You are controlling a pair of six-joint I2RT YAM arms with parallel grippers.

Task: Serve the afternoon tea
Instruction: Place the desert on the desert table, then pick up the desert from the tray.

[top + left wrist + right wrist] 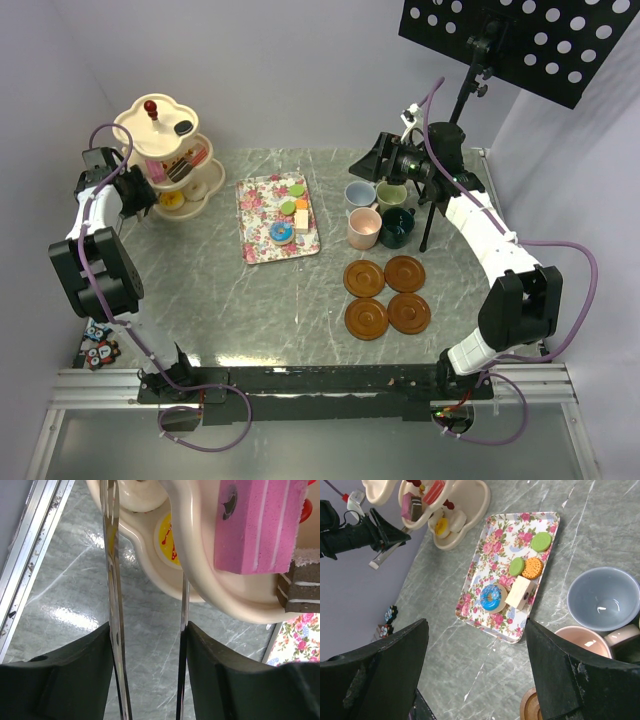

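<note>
My left gripper [143, 196] is shut on the metal tongs [117, 630], whose two blades lie against the inner faces of its fingers [75, 670]. The tong blades reach up to the cream three-tier stand [163, 150], and their tips are hidden. A pink cake [260, 525] and a brown cake [300, 590] sit on a tier, with a yellow one [167, 537] on the tier below. My right gripper [477, 645] hangs open and empty above the four mugs [363, 228]. Four brown saucers [366, 318] lie in a square in front of the mugs.
The floral tray [470, 580] in the middle carries a blue donut [491, 597], a cream block [521, 592], two green macarons [540, 541] and an orange cookie [533, 567]. A black stand pole [430, 225] rises right of the mugs. A metal rail [30, 545] edges the table's left.
</note>
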